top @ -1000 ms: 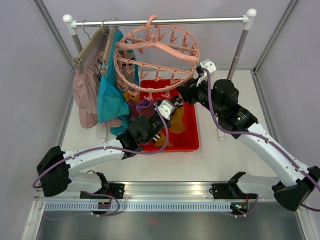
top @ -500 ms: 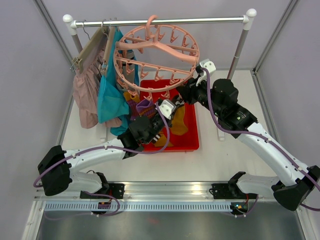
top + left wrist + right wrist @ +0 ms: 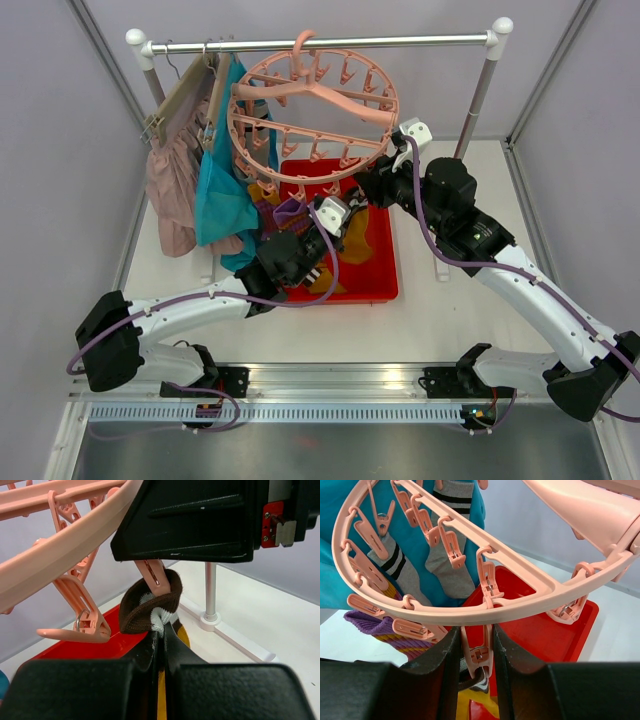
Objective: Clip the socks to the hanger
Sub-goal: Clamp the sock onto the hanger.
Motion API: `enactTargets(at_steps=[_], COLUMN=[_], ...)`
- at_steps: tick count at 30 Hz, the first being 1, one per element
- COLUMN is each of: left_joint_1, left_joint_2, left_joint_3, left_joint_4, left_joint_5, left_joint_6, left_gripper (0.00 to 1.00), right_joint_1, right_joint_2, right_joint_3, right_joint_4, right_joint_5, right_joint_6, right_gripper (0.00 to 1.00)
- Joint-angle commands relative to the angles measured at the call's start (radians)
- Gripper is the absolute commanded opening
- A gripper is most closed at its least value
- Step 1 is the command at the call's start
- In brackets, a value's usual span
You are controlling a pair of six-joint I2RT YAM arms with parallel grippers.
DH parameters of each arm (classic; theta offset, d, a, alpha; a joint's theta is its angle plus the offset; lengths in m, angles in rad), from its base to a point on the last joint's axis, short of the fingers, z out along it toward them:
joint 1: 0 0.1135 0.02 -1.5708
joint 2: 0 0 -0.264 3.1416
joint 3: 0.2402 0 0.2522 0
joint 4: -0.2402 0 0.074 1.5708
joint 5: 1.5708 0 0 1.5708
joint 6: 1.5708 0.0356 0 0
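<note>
The hanger (image 3: 386,110) is a salmon-pink ring of clips hung from the rail. My right gripper (image 3: 476,650) is shut on one clip (image 3: 480,655) at the ring's near edge (image 3: 520,602), a finger pressing each side. My left gripper (image 3: 162,635) is shut on a sock (image 3: 145,612) with a brown-and-white cuff and mustard body. It holds the cuff up against that clip's lower end (image 3: 152,575); the cuff (image 3: 475,682) shows just below the clip. In the top view both grippers, left (image 3: 340,215) and right (image 3: 368,188), meet over the tray. Two grey striped socks (image 3: 447,565) hang clipped on the far side.
A red tray (image 3: 385,275) lies under the hanger, with a purple sock (image 3: 370,622) hanging clipped to the ring above its left end. A teal garment (image 3: 215,200) and a pale pink garment (image 3: 170,190) hang at the rail's left. The rail's right post (image 3: 480,90) and its foot (image 3: 210,615) stand close by.
</note>
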Motion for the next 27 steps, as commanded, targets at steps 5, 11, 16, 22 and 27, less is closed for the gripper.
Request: enactTargets(at_steps=[5, 11, 16, 22, 27], left_joint_1=[-0.007, -0.008, -0.007, -0.007, -0.008], left_joint_2=[-0.001, 0.011, 0.017, 0.017, 0.019], left_joint_3=[0.053, 0.085, 0.096, 0.108, 0.121], left_joint_4=[0.025, -0.007, -0.019, -0.042, -0.061], left_joint_5=[0.023, 0.043, 0.051, 0.059, 0.062], left_joint_6=[-0.013, -0.024, -0.034, -0.042, -0.047], left_gripper=[0.02, 0.02, 0.03, 0.05, 0.08], right_joint_1=[0.002, 0.004, 0.002, 0.002, 0.002], right_joint_2=[-0.007, -0.015, -0.018, -0.026, -0.030], right_joint_3=[0.018, 0.011, 0.009, 0.006, 0.012], right_joint_4=[0.009, 0.012, 0.009, 0.008, 0.003], right_joint_5=[0.031, 0.040, 0.041, 0.052, 0.054], right_joint_6=[0.007, 0.005, 0.004, 0.004, 0.010], right_gripper=[0.00, 0.00, 0.02, 0.08, 0.16])
